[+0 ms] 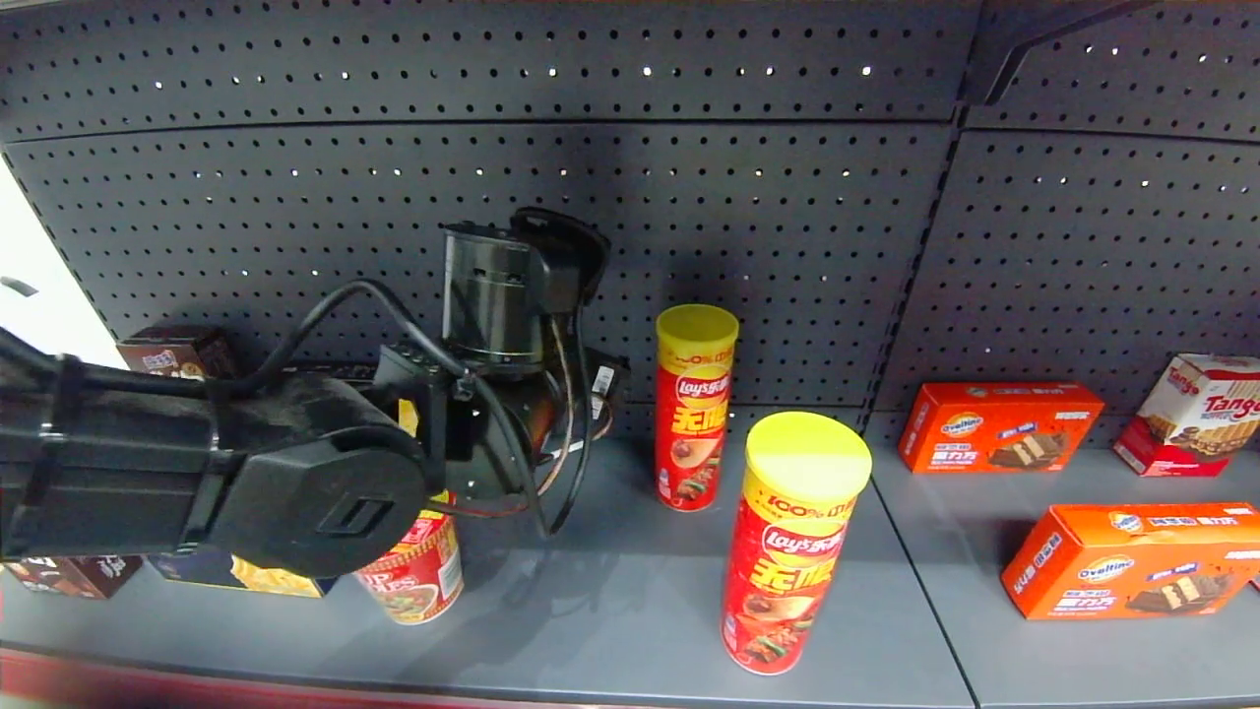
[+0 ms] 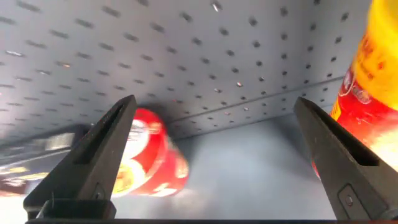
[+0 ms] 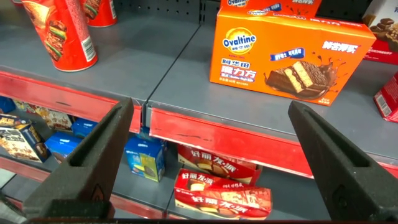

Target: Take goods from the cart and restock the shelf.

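Though fingers point(image 2: 99, 155) wide apart, L hand point(image 2: 214, 102) just beside noodle cup point(image 2: 155, 163).

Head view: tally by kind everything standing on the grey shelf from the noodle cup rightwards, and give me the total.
Noodle cup: 1
Yellow-lidded chip canisters: 2
Orange boxes: 2
Red-and-white wafer box: 1
Total: 6
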### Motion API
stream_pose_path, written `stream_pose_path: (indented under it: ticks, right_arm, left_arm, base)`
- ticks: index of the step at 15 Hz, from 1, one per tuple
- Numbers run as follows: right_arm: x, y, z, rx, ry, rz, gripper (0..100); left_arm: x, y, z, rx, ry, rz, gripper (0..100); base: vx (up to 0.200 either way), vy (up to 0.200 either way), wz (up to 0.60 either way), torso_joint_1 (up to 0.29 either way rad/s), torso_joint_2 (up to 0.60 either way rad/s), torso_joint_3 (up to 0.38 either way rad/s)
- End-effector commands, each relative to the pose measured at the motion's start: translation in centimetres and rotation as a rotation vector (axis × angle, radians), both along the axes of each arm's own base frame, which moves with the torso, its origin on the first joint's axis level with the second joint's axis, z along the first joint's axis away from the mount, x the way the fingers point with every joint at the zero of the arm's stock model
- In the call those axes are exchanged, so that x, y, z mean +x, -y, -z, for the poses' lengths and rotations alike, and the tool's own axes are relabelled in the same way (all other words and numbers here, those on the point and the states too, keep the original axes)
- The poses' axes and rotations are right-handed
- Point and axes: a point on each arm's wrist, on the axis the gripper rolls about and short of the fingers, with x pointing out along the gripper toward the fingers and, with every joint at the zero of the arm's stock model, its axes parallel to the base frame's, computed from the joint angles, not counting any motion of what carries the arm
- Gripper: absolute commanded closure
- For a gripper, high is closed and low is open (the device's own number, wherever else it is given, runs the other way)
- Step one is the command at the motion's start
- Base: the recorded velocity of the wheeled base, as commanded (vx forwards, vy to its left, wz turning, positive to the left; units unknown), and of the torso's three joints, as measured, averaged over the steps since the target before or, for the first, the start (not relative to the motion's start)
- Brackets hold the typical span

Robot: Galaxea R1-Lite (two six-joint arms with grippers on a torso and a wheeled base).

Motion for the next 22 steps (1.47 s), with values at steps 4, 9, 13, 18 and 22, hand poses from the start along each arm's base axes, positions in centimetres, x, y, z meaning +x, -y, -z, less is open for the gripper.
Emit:
stream_pose_path:
  ticks: [4, 9, 13, 18, 22]
  right_arm:
    - [1.7, -0.6, -1.7, -0.059, -0.158, -0.008, 0]
    - [6.9, -2.3, -10.3, -0.076, -0.208, -0.047, 0]
    - [10.5, -4.1, -11.8, -0.094, -0.278, -0.114, 0]
    - [16.3, -7.2, -10.8, -0.097, -0.289, -0.132, 0]
    - [19.8, -8.7, -9.0, -0.124, -0.326, -0.058, 0]
  left_arm:
    - [-5.1, -4.2, -1.9, -0.001, 0.016, 0.015, 0]
    - [-7.6, -6.7, -1.9, 0.003, -0.025, 0.035, 0]
    - [-8.0, -8.0, -1.1, -0.011, -0.036, 0.08, 0]
    - [-10.0, -9.2, -1.2, -0.015, -0.027, 0.104, 0]
    - [-10.5, -9.8, -0.9, -0.008, -0.041, 0.092, 0]
  base:
    - [0.0, 0.0, 0.0, 0.0, 0.0, 0.0]
    - [0.0, 0.0, 0.0, 0.0, 0.0, 0.0]
    - [0.0, 0.0, 0.0, 0.0, 0.0, 0.0]
    - [0.0, 0.0, 0.0, 0.0, 0.0, 0.0]
    - [0.0, 0.0, 0.0, 0.0, 0.0, 0.0]
